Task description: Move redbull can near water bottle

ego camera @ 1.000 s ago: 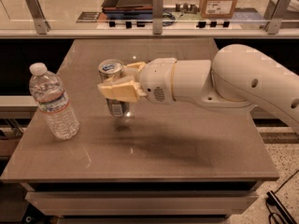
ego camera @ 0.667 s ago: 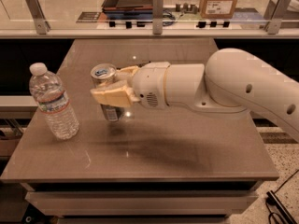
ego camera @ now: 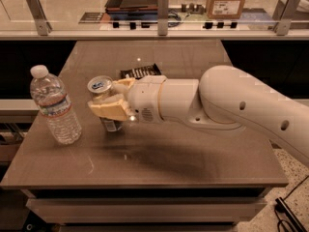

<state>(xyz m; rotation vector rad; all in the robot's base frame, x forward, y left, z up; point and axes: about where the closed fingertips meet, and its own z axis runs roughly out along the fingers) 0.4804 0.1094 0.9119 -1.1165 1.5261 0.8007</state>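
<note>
Pincer (ego camera: pixel 106 99) clamped on redbull can (ego camera: pixel 100 85), moved left since prev frame, nearer water bottle (ego camera: pixel 55 111)

I have the redbull can (ego camera: pixel 100 85), slim and silver-grey with a blue-marked top, clamped in my gripper (ego camera: pixel 104 95), leaning slightly. The water bottle (ego camera: pixel 54 108), clear and ribbed with a white cap, stands upright near its left, not touching it.

From close above the table (ego camera: pixel 203 163) front, one camera looks down, the gripper (ego camera: pixel 109 98) clasping the redbull can (ego camera: pixel 100 85) centre-left.
</note>
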